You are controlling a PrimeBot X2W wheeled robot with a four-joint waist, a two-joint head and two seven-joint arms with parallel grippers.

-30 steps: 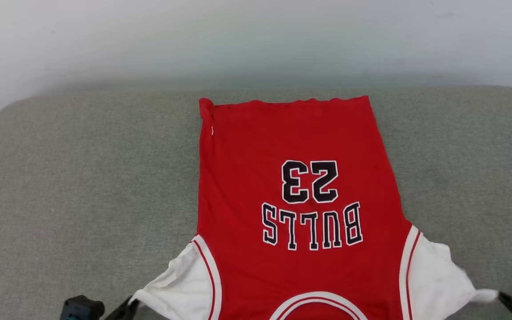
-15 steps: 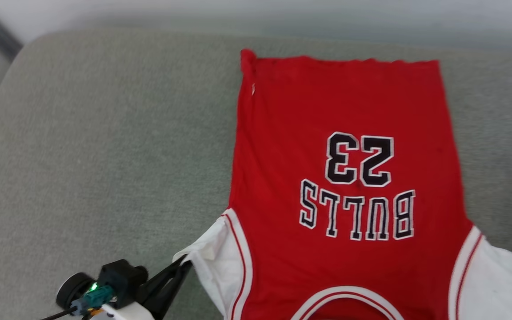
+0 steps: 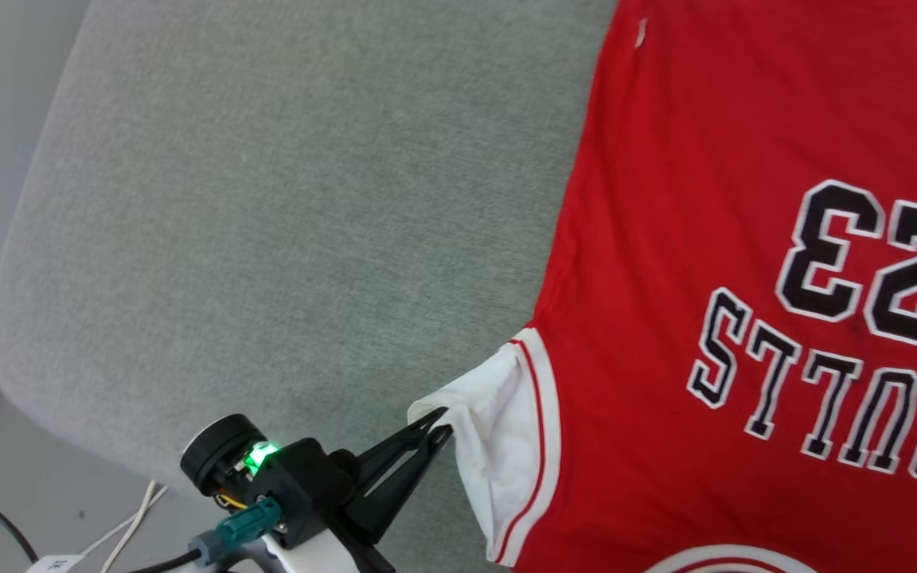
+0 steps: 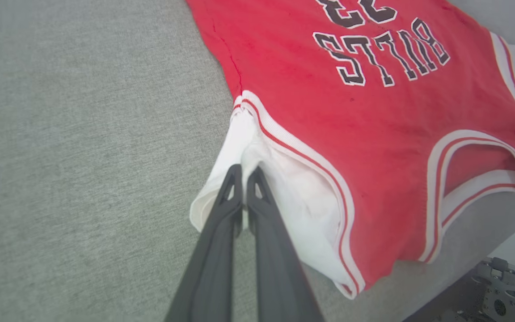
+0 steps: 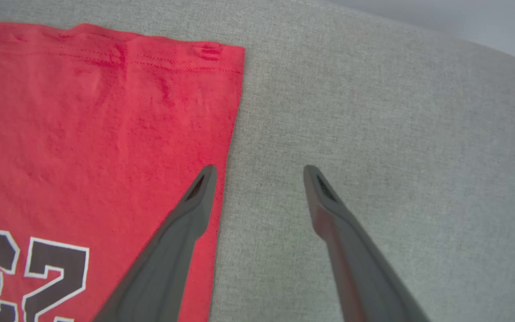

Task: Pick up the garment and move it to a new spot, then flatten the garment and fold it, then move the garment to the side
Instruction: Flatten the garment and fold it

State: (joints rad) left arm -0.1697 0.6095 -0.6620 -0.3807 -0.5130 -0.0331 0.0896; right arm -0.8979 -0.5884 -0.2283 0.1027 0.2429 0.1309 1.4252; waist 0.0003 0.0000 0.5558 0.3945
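The left gripper point(image 3: 441, 423) is pinched tight on the white sleeve point(image 3: 498, 414) of the jersey point(image 3: 689, 199); the jersey lies flat, lettering up, on the grey cushion point(image 3: 267, 199). Farther along, the right gripper point(image 5: 259, 172) gapes wide and empty, straddling the jersey's side edge.

A red jersey shirt point(image 5: 83, 112) lies flat on a soft grey cloth top point(image 5: 396, 112). Its stitched end runs along the top of the view. Part of a black number with white edges point(image 5: 16, 268) shows at the lower left. The right gripper point(image 5: 259, 172) has its two long dark fingers spread wide. One fingertip is over the shirt's side edge, and the other is over the grey cloth.
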